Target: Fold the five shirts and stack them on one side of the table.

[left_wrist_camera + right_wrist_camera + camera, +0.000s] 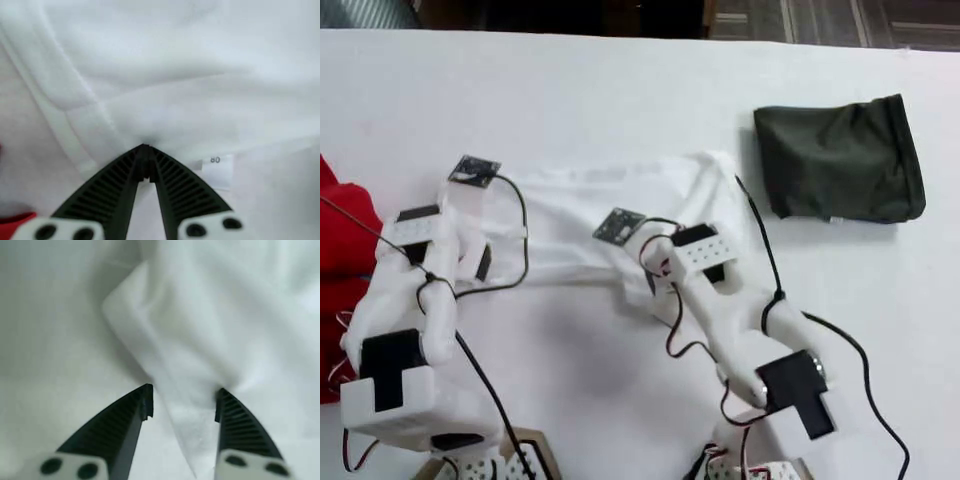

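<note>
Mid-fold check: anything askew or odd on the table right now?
The white fabric shirt lies rumpled and bunched into an uneven band, not flat. The left hand is shut on it; the right hand stands open astride a fold.

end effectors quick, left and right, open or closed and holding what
left end effector: closed, pinching the white shirt
right end effector: open, straddling a fold of the white shirt, not gripping it

The right gripper [182,402] stood with its jaws spread, a folded edge of the white shirt [210,330] lying between them on the table [45,340]
</note>
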